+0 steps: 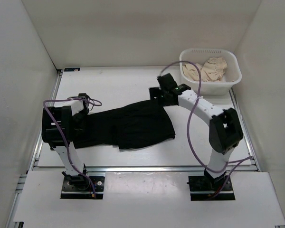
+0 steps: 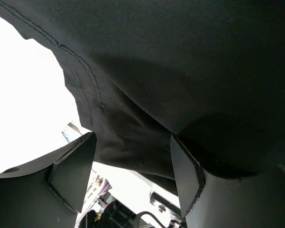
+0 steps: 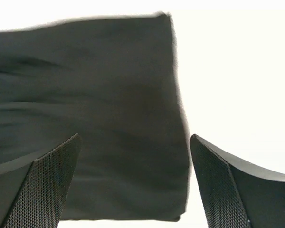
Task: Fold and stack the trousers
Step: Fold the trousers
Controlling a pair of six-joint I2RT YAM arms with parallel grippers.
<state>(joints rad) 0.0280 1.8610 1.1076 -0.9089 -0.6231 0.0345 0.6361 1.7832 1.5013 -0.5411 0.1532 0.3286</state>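
Observation:
The black trousers [image 1: 133,126] lie flat on the white table, folded into a long band running left to right. My left gripper [image 1: 84,102] is at their left end. In the left wrist view it [image 2: 133,137] is open, and the stitched black fabric [image 2: 180,61] hangs over and between the fingers. My right gripper [image 1: 159,93] hovers over the far right corner of the trousers. In the right wrist view it [image 3: 135,137] is open and empty above the cloth [image 3: 85,95], whose right edge runs between the fingers.
A white basket [image 1: 232,61] stands at the back right with beige cloth pieces [image 1: 211,69] in it. White walls close in the table on the left, back and right. A metal rail [image 1: 142,167] runs along the near edge.

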